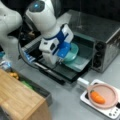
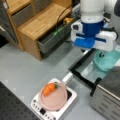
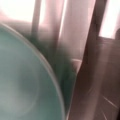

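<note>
Claw (image 1: 60, 59) fingertips hidden at teal bowl (image 2: 108, 61), oven tray (image 1: 80, 65)

White Franka Panda arm with blue wrist fittings

The arm (image 1: 43, 15) has rounded glossy white links and a glowing blue light on its grey joint cap; a blue bracket (image 2: 88, 37) crosses the white gripper (image 1: 60, 58) housing, and a black cable (image 1: 23, 56) loops alongside.

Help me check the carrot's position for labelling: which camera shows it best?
A front view shows the carrot best: whole, unobstructed, lying in the pink pan atop the white hot plate. In a front view it also shows, at the lower right. The wrist view shows only the teal bowl, no carrot.
</note>
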Controlling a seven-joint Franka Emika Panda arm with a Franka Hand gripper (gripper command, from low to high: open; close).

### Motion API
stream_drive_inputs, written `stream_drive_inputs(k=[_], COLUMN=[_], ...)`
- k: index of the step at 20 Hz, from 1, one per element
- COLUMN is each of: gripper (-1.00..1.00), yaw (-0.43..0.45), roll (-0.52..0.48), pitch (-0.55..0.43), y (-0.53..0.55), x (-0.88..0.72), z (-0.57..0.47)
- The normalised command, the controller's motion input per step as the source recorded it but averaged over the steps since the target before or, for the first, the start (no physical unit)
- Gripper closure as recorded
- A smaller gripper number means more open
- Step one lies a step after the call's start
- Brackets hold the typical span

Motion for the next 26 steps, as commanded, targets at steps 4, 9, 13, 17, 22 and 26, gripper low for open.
stream_drive_inputs(k=[4, 9, 13, 17, 22, 26], gripper=[-1.00, -1.00, -1.00, -1.00, -1.00, -1.00], yaw=[0.015, 0.051, 0.035, 0.030, 0.028, 0.009], roll=[-0.266, -0.179, -0.183, -0.169, -0.178, -0.162], pitch=[0.083, 0.141, 0.188, 0.236, 0.279, 0.317], y=[-0.05, -0.18, -0.24, -0.21, -0.18, -0.07], x=[0.45, 0.60, 0.59, 0.62, 0.65, 0.50], z=[0.22, 0.27, 0.33, 0.39, 0.35, 0.28])
